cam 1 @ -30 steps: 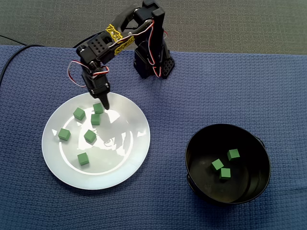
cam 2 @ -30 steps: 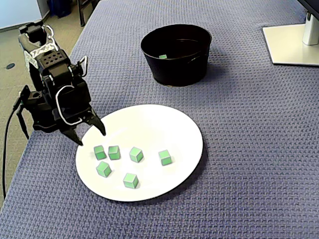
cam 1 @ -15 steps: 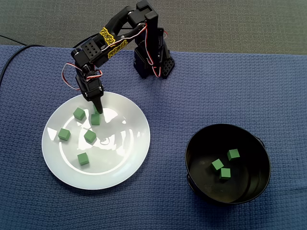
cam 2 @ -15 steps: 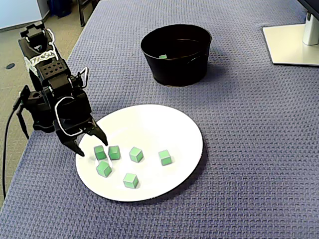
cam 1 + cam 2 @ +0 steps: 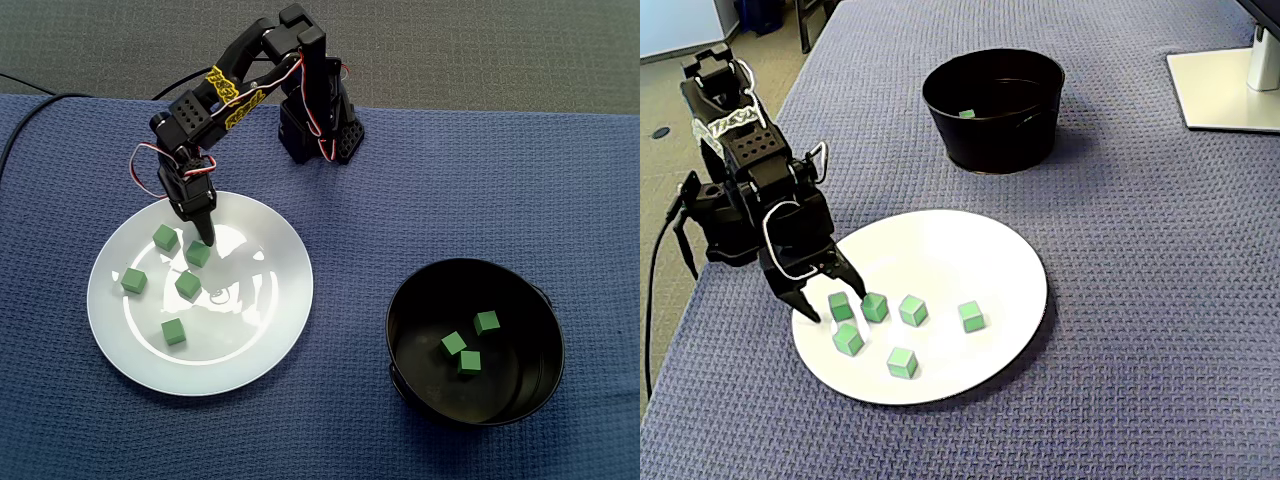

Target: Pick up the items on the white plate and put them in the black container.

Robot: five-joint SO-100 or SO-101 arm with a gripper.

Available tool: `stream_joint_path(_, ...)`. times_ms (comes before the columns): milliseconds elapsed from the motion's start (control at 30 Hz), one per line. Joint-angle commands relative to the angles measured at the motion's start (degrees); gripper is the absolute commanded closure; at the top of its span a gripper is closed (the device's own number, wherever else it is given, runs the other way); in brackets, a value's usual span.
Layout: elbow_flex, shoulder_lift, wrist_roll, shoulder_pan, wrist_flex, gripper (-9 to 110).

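Observation:
A white plate (image 5: 255, 345) (image 5: 980, 250) lies on the blue cloth and holds several small green cubes (image 5: 173, 331) (image 5: 972, 316). In both fixed views my gripper (image 5: 204, 238) (image 5: 837, 306) is low over the plate's edge nearest the arm. It stands open, its fingers (image 5: 808, 305) on either side of one green cube (image 5: 841, 306). In the view from above, the arm hides that cube. A second cube (image 5: 875, 307) lies just outside one fingertip. The black container (image 5: 410, 375) (image 5: 990, 140) stands apart from the plate with three green cubes (image 5: 454, 344) inside.
The arm's black base (image 5: 320, 130) sits at the cloth's far edge in the view from above, with a cable (image 5: 655, 270) trailing off the table. A white monitor foot (image 5: 1225, 85) stands at the far right corner in the oblique view.
The gripper has come down and shifted across the plate's rim towards the cubes. It now straddles one cube; earlier it hovered just short of them. The cubes have barely moved.

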Motion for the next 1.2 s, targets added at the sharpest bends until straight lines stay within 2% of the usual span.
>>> stream_joint_path(0, 0.8, 0.8, 0.9, -1.0, -1.0, 80)
stream_joint_path(267, 3.8, 1.1, 1.1, -1.5, -4.2, 83)
stream_joint_path(433, 4.3, 1.1, 0.7, -1.7, -4.5, 98)
stream_joint_path(533, 4.7, 1.2, 0.6, -1.7, -4.6, 101)
stream_joint_path(767, 4.4, 2.6, 2.4, -1.8, -5.0, 101)
stream_joint_path(1033, -7.6, 12.7, 9.5, -2.1, 2.5, 101)
stream_joint_path(1167, -13.9, 17.7, 15.6, -7.2, 6.0, 101)
